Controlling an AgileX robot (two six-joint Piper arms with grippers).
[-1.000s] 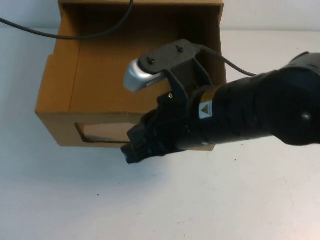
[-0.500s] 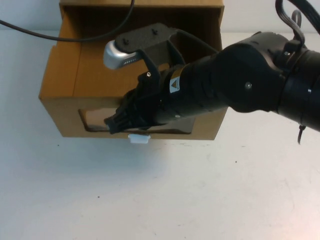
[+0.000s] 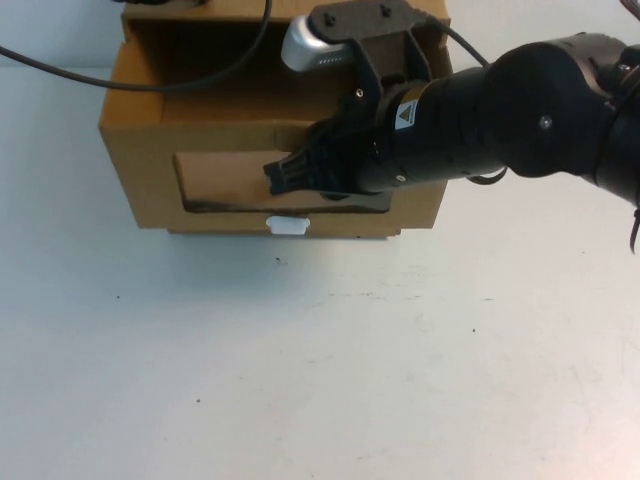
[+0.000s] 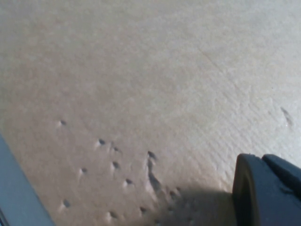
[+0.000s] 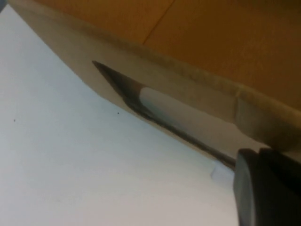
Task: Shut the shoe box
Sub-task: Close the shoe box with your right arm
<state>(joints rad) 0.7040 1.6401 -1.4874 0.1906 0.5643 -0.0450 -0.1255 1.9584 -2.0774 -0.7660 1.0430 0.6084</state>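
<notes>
The shoe box point(image 3: 150, 190) is brown cardboard; its drawer sticks out a short way from the outer sleeve point(image 3: 432, 40) at the back. Its front panel has a dark window point(image 3: 225, 185) with a small white pull tab point(image 3: 288, 225) just below. My right gripper point(image 3: 283, 175) is shut and empty, its tip against the front panel at the window's right half. The right wrist view shows the front panel point(image 5: 188, 89), the window point(image 5: 160, 104), the tab point(image 5: 220, 173) and my right gripper point(image 5: 268, 188). My left gripper point(image 4: 270, 190) is shut, close over bare cardboard point(image 4: 141, 94), and just in the high view at the top edge.
A black cable point(image 3: 150, 82) runs across the open top of the drawer from the left edge. My right arm point(image 3: 520, 110) reaches in from the right over the box's right half. White table point(image 3: 320, 360) lies in front of and beside the box.
My right gripper moved up and back against the front panel, and the drawer slid back into the sleeve; less of its open top shows. The white tab came into view.
</notes>
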